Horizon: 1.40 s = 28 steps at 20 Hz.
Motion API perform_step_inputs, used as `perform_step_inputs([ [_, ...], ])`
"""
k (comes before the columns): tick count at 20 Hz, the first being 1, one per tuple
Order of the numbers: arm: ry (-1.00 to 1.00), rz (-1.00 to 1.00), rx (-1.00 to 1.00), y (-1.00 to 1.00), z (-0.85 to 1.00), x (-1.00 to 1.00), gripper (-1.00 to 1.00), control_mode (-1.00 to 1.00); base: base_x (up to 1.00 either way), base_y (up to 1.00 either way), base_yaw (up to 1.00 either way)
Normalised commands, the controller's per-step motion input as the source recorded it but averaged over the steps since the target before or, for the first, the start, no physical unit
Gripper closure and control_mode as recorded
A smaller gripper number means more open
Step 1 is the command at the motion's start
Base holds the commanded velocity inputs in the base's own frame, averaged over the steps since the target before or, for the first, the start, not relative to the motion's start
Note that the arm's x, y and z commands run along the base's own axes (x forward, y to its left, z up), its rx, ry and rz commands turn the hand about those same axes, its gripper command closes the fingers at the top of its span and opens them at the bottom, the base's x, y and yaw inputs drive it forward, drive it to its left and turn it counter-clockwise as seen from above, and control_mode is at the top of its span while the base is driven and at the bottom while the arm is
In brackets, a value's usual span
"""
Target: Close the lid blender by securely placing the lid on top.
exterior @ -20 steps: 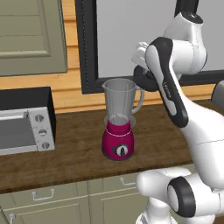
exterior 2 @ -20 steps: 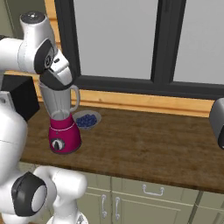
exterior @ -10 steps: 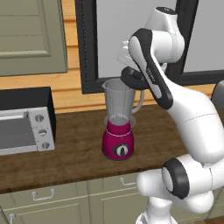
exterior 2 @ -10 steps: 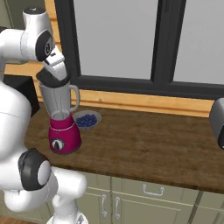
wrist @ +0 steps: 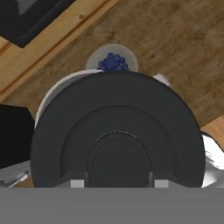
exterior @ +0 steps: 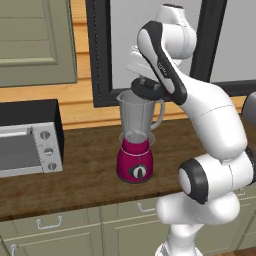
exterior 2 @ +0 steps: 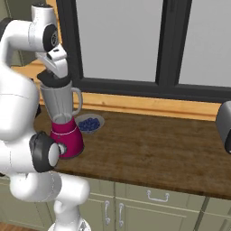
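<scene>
Where jar opens, claw [wrist: 117,183] seemingly overhead.

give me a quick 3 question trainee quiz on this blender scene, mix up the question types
1. True or false: the lid is lying flat on the countertop.
2. What sits on the countertop just behind the blender, on the window side? A) a bowl of blueberries B) a kettle C) a cutting board
3. Fill in: the hand is shut on the ____.

Key
1. False: the hand holds it at the mouth of the blender jar; whether it is fully seated cannot be told.
2. A, the bowl of blueberries.
3. lid
</scene>
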Motion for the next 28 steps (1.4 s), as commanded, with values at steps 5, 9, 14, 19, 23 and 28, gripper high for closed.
perform_step_inputs([
  [5,0.08,0.00,0.00,0.21,-0.01,0.01,1.00,-1.00,0.00,0.00,0.00],
  [9,0.01,0.00,0.00,0.11,-0.03,0.00,1.00,-1.00,0.00,0.00,0.00],
  [14,-0.01,0.00,0.00,0.00,-0.01,-0.14,1.00,-1.00,0.00,0.00,0.00],
  [19,0.00,0.00,0.00,0.00,-0.09,-0.01,1.00,-1.00,0.00,0.00,0.00],
  [23,0.00,0.00,0.00,0.00,-0.06,-0.03,1.00,-1.00,0.00,0.00,0.00],
  [28,0.00,0.00,-0.01,-0.07,-0.10,-0.05,1.00,-1.00,0.00,0.00,0.00],
])
